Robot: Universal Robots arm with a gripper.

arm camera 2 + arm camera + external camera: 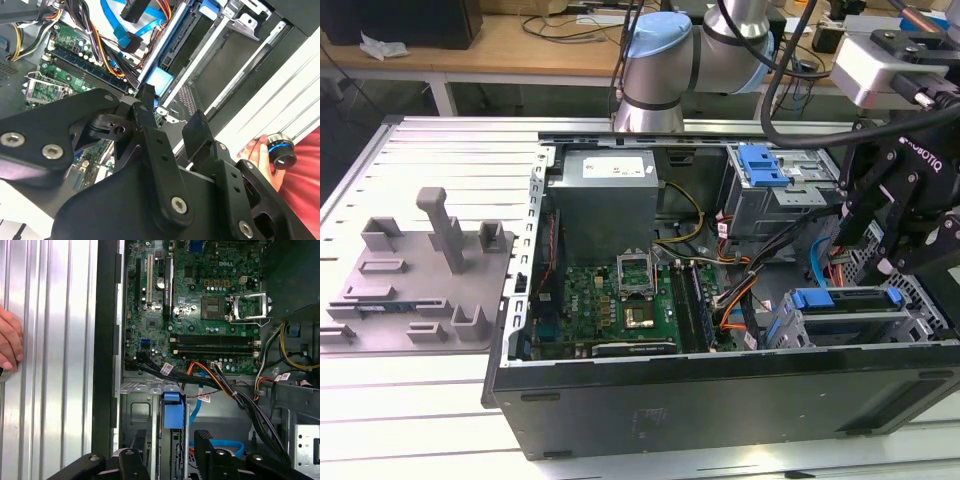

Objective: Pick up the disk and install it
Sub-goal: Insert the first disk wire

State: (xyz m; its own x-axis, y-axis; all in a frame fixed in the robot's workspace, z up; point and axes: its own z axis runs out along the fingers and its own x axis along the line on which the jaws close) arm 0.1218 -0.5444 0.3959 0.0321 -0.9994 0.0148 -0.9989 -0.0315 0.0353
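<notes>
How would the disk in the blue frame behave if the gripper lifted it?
Probably stiff: the disk looks like a flat slab edged in hard plastic. Its sides are flat, so it is unlikely to roll. The smooth plastic might slip in the open gripper.

Matt black gripper [171, 442], smooth blue plastic on disk [173, 415]; ribbed bare-metal table [450, 150], matt grey plastic fixture [420, 275]

The pincer [171, 436], fingers [204, 444] spread, straddled the blue-framed disk [173, 412]; motherboard [200, 315] at its twelve o'clock, a hand [9, 342] at ten.
</notes>
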